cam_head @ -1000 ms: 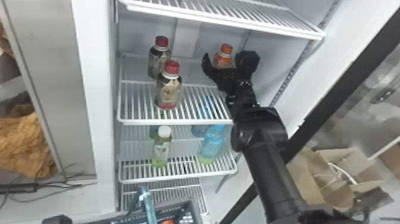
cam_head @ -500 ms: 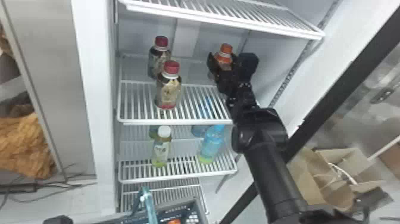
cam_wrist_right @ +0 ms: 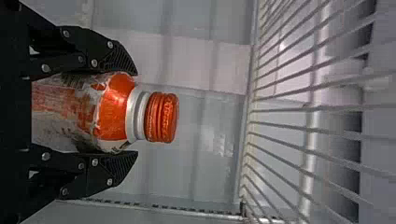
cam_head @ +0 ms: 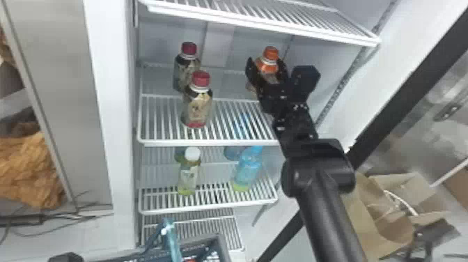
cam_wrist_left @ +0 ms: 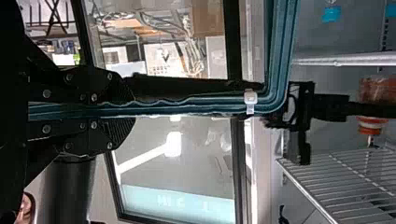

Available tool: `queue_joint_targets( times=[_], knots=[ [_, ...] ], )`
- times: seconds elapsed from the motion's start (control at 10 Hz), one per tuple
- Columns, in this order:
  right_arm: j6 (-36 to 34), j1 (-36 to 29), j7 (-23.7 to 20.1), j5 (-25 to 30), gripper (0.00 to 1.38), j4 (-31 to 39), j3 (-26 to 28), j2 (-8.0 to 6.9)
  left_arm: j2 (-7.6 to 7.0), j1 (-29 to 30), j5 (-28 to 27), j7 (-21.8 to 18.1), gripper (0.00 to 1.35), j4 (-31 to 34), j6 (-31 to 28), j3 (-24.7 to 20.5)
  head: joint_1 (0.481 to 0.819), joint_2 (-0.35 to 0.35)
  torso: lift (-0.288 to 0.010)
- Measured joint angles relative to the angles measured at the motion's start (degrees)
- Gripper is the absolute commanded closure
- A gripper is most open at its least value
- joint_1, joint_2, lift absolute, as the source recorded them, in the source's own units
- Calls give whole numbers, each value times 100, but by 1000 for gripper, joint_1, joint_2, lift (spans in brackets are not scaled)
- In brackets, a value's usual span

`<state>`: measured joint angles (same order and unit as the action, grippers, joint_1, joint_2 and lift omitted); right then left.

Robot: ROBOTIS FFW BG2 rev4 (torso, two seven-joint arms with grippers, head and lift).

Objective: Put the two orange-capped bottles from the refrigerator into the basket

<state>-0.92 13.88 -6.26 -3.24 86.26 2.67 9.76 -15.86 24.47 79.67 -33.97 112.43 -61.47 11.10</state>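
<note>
An orange-capped bottle [cam_head: 270, 55] is being lifted off the upper shelf's right side, with my right gripper [cam_head: 267, 68] around its upper body. The right wrist view has the bottle's cap [cam_wrist_right: 162, 117] past the fingertips and both fingers of my right gripper [cam_wrist_right: 136, 113] against its sides. The left wrist view also catches the bottle [cam_wrist_left: 371, 128] beyond the basket. Part of my left gripper [cam_head: 66, 257] is at the head view's bottom edge; in its wrist view, my left gripper [cam_wrist_left: 133, 108] is shut on the basket's teal handle [cam_wrist_left: 201, 106]. The dark basket [cam_head: 205, 239] holds something orange.
Two red-capped bottles [cam_head: 197, 104] stand left on the same shelf [cam_head: 209, 143]. Another wire shelf [cam_head: 261, 26] runs above. Below are a white-capped bottle [cam_head: 188, 174] and blue bottles [cam_head: 247, 167]. The refrigerator's left wall [cam_head: 118, 122] flanks the shelves.
My right gripper's fingers have come together around the orange-capped bottle. The basket handle has hardly moved at the bottom of the head view.
</note>
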Motion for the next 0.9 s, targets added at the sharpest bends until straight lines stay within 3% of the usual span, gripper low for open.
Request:
queue_joint_targets(
  times=[0.4, 0.9],
  knots=[
    [-713, -1522, -230, -430, 884, 2161, 92, -9, 14, 17, -19, -14, 1207, 0, 16, -21, 695, -350, -40],
    [-2476, -3801, -450, -1447, 883, 5480, 196, -15, 27, 21, -26, -23, 1207, 0, 17, -8, 695, -350, -40]
  ],
)
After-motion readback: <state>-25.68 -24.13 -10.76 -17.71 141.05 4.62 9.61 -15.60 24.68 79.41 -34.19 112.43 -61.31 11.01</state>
